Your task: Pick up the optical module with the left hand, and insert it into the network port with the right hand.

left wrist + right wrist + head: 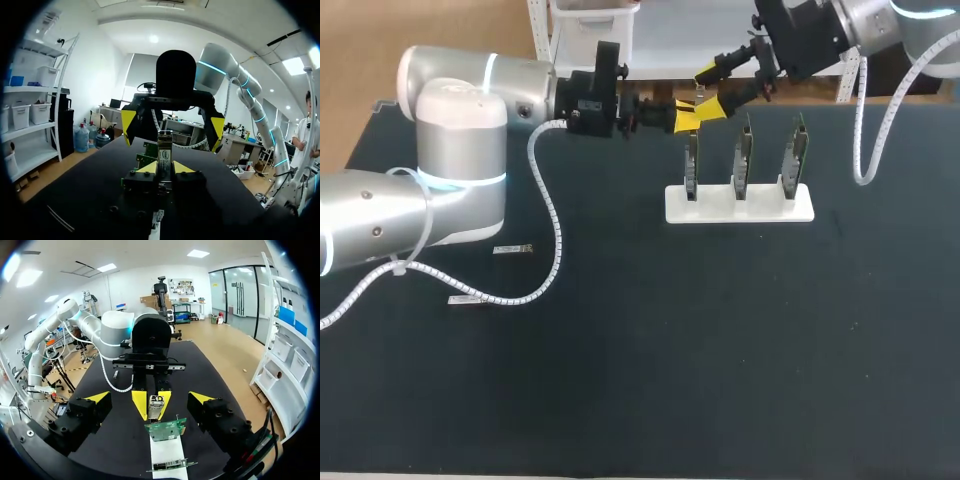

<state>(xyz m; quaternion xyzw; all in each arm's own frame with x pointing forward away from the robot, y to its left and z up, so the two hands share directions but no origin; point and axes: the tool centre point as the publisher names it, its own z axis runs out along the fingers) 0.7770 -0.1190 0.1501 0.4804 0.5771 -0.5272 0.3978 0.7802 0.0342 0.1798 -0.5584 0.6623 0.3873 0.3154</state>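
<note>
the optical module point(164, 150), in the left hand point(688, 116), sits between the right hand's point(715, 88) fingers point(97, 398) near the stand point(740, 206).

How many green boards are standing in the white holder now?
3, upright in a row in the white holder: left board, middle board, right board. None seems hidden in the head view.

Left tool point(164, 167) clamped, right tool point(150, 399) spread.
</note>
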